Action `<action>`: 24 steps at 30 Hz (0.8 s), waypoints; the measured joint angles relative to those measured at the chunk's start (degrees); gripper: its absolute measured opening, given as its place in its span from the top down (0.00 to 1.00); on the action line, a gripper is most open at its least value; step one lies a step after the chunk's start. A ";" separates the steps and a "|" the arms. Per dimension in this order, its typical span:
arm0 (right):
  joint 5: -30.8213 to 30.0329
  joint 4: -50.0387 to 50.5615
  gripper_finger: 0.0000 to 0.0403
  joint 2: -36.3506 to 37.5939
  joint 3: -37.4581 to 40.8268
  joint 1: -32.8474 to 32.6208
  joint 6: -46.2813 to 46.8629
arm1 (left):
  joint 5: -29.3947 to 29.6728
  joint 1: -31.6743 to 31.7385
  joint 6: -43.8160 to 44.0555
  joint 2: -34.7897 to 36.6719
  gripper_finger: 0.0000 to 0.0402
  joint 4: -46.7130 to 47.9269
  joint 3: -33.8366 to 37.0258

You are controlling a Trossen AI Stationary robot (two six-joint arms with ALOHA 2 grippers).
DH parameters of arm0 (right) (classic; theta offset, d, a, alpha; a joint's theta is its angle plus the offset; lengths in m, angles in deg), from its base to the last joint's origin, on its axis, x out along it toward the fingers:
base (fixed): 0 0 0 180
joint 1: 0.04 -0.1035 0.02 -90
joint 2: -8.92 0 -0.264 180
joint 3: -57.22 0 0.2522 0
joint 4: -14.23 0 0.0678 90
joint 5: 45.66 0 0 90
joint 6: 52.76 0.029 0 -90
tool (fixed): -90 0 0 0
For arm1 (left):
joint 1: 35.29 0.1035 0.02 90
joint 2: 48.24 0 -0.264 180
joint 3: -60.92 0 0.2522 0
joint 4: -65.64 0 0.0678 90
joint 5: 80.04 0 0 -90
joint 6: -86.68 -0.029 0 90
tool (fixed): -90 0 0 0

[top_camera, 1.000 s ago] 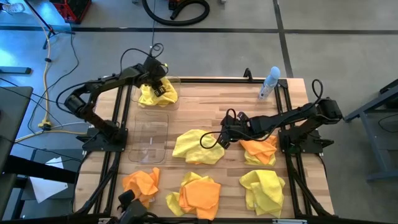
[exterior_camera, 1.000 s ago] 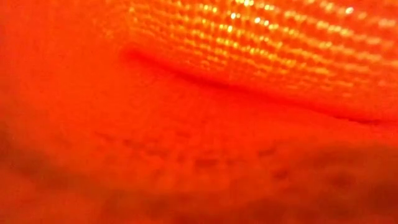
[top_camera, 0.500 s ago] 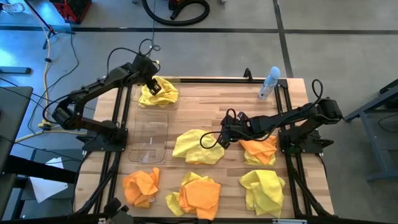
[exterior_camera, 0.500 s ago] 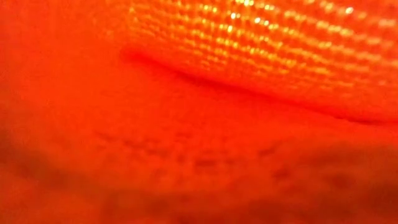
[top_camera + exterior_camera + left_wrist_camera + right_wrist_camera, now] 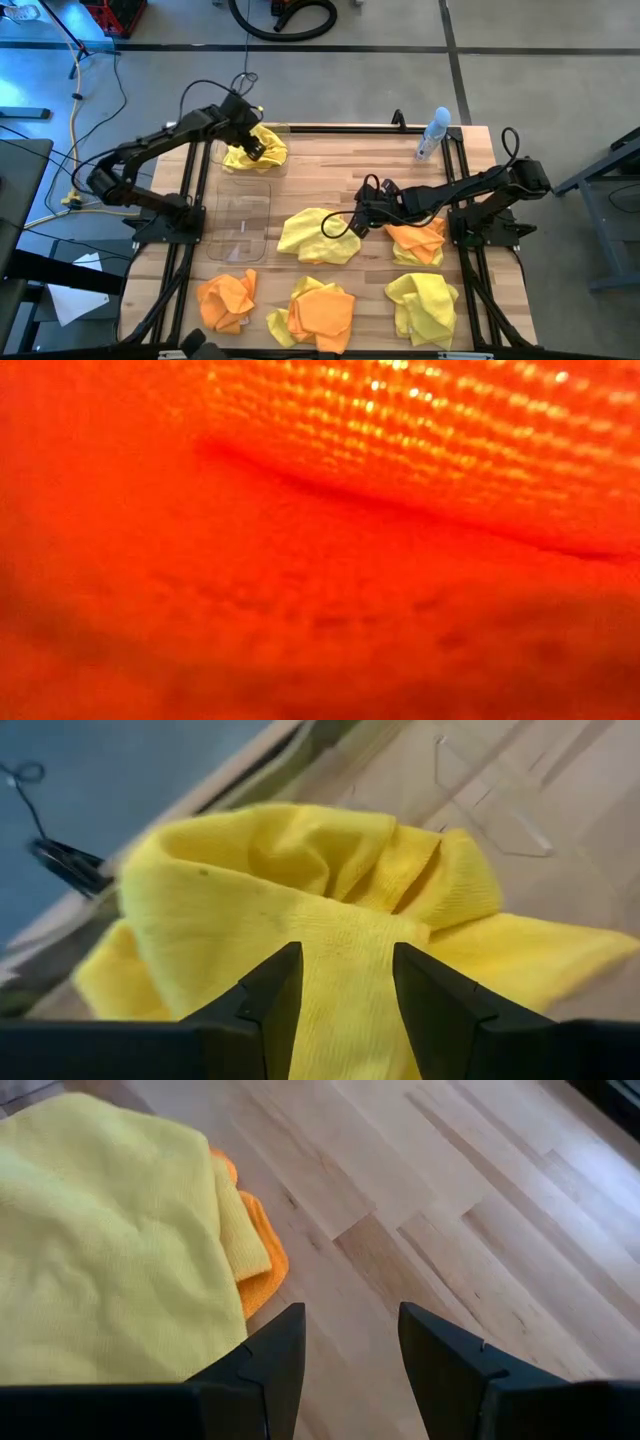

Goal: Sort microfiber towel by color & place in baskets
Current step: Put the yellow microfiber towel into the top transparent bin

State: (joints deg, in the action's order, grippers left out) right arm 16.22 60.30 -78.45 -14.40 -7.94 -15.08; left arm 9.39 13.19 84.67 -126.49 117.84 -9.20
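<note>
A yellow microfiber towel (image 5: pixel 262 152) (image 5: pixel 300 890) lies crumpled in the far-left clear basket (image 5: pixel 222 166). My left gripper (image 5: pixel 251 145) (image 5: pixel 345 955) hangs open just over it, fingers pointing steeply down. A second clear basket (image 5: pixel 240 225) stands nearer, with nothing in it. My right gripper (image 5: pixel 358 224) (image 5: pixel 350 1315) is open over bare wood beside the middle yellow towel (image 5: pixel 316 236) (image 5: pixel 100 1250), which has an orange edge (image 5: pixel 262 1270) showing under it. An orange cloth (image 5: pixel 320 540) fills the low view.
Along the near edge lie an orange towel (image 5: pixel 228 298), an orange towel on a yellow one (image 5: pixel 318 310) and a yellow towel (image 5: pixel 425 303). An orange and yellow heap (image 5: pixel 418 242) sits by the right arm. A spray bottle (image 5: pixel 432 135) stands at the far right.
My left gripper has rolled about its own line and risen a little over the yellow towel in the far basket. The towel stays in the basket. My right arm has kept still.
</note>
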 joint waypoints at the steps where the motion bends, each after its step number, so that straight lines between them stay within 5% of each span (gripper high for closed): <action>1: 0.00 -0.20 0.61 0.00 0.00 0.00 0.00 | 0.10 -0.34 0.32 -1.18 0.66 -0.23 0.00; 13: -0.90 -0.30 0.61 0.00 0.00 0.00 0.02 | 0.18 0.23 3.94 -14.37 0.72 -3.35 0.02; 24: -1.01 -0.34 0.61 0.00 0.00 0.00 -0.09 | -0.41 1.39 4.87 -19.29 0.72 -5.79 0.00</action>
State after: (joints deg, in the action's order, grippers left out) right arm 15.22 59.96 -78.45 -14.40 -7.94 -15.17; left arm 8.99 14.58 89.55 -145.78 112.05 -9.20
